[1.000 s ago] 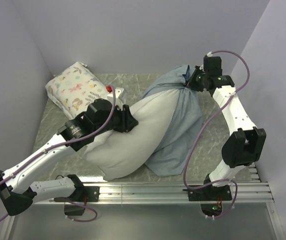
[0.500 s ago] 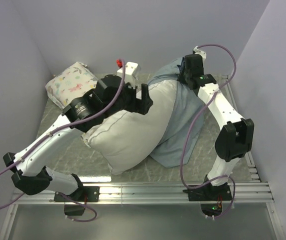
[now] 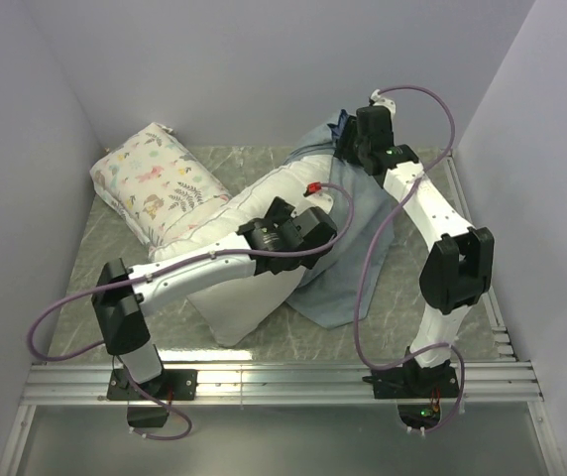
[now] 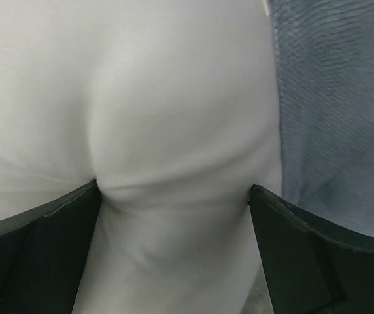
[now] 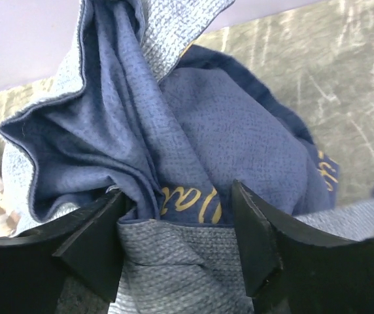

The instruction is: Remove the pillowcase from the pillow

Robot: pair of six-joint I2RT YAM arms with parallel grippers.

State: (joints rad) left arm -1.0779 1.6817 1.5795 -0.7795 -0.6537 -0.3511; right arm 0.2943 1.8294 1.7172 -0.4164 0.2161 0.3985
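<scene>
Fingertips hidden from above; wrist views show left gripper (image 4: pixel 174 196) open against pillow (image 4: pixel 167 98), right gripper (image 5: pixel 177 206) opening around bunched pillowcase (image 5: pixel 233 131) at table's (image 3: pixel 90 253) 1 o'clock.

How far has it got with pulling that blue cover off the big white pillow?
Most of the pillow already lies bare. In hand: nothing; the left gripper is open against the pillow while the right gripper opens around the bunched pillowcase at the far end. Left: freeing the pillow's right side, which the pillowcase seems to cover.
</scene>
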